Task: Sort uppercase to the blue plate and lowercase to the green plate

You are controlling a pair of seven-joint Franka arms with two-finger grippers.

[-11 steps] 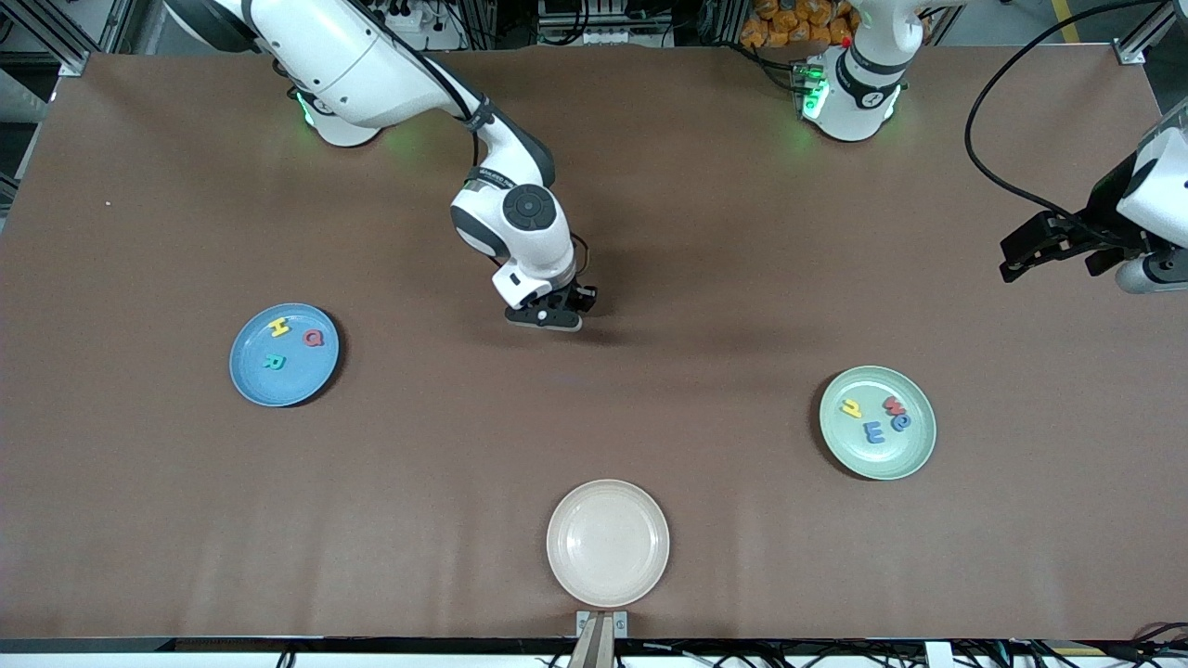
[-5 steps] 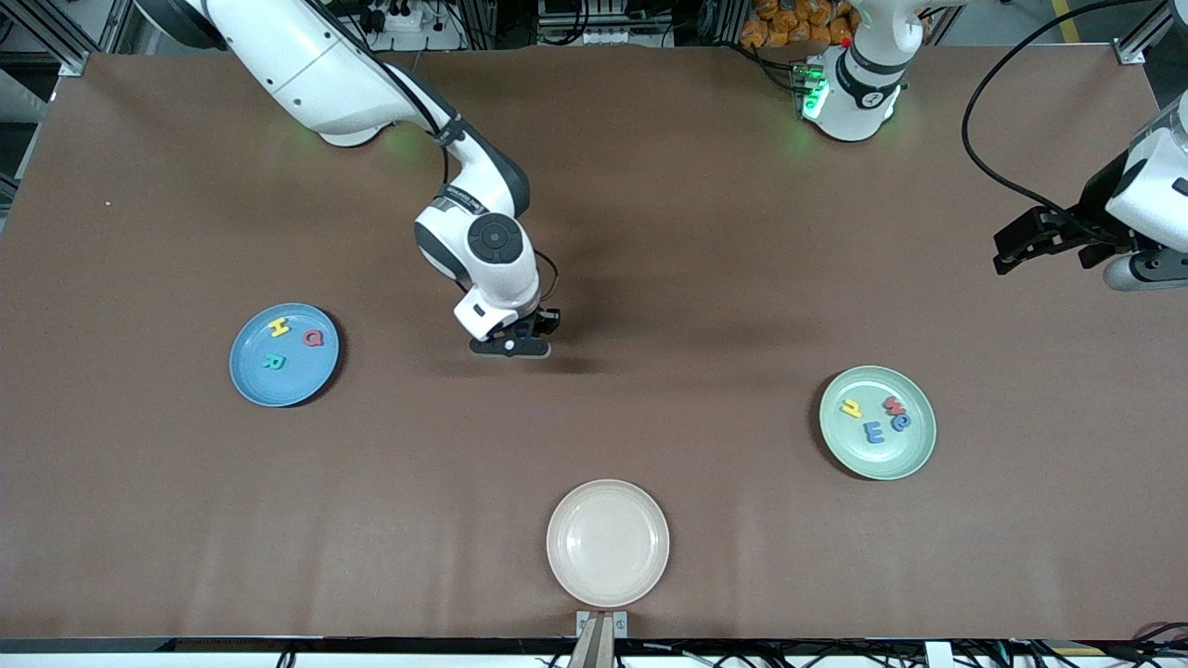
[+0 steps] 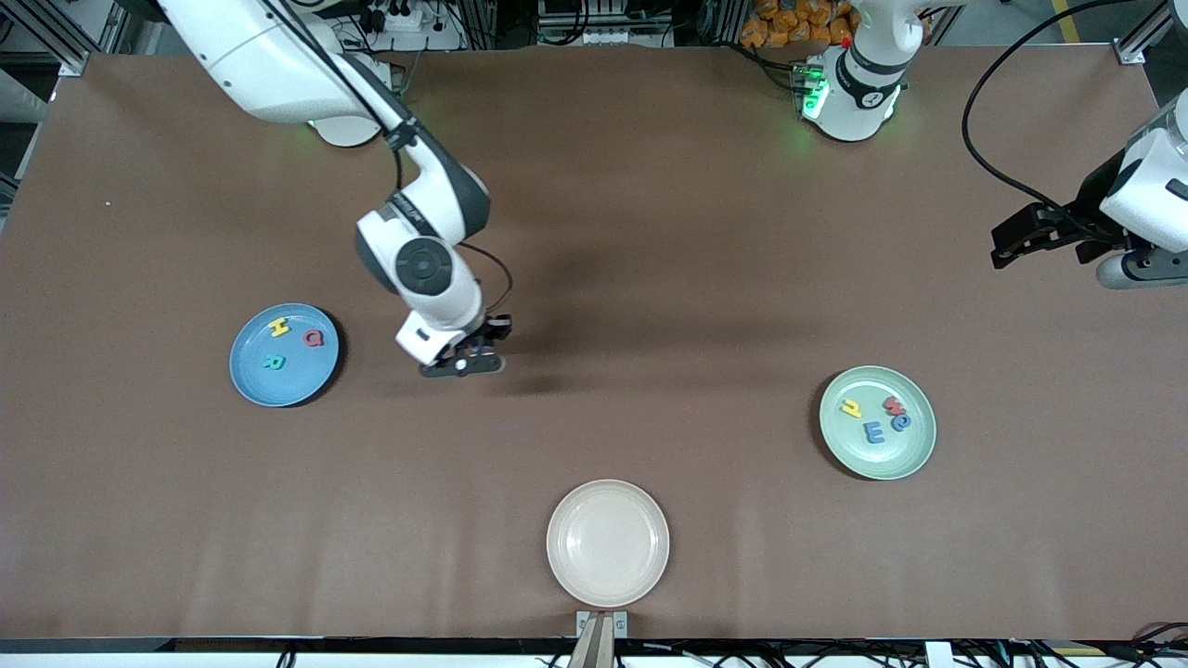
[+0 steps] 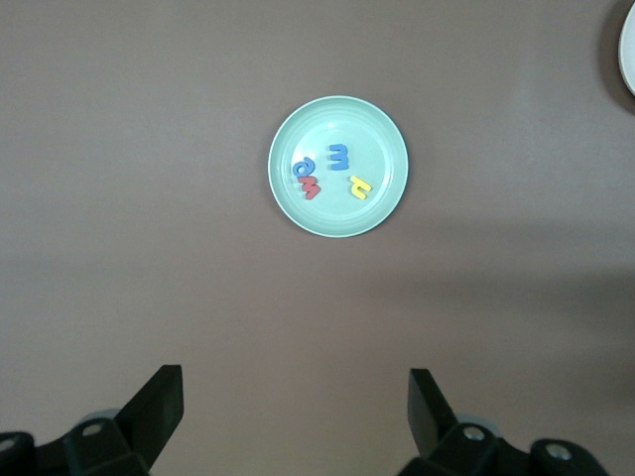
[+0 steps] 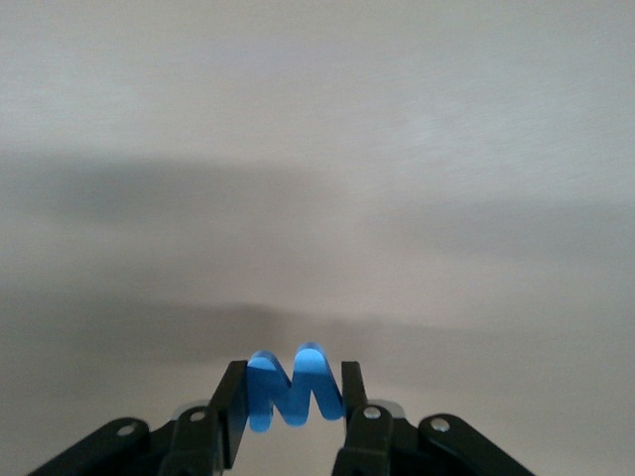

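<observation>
Over bare table beside blue plate [image 3: 283, 355]: right gripper [image 3: 461, 364] clamps M [image 5: 295, 388], carry step. Next: get over plate, release. Left gripper [image 4: 296, 416] wide, empty, waiting high up behind and right of green plate [image 4: 337, 166].

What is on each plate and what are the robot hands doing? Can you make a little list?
blue plate: yellow H, red Q, teal R
green plate: yellow hooked letter, red w, blue rounded letter, blue m
cream plate: nothing on it
right gripper: shut on blue M, over bare table beside the blue plate
left gripper: open, waiting high up at its end of the table
</observation>
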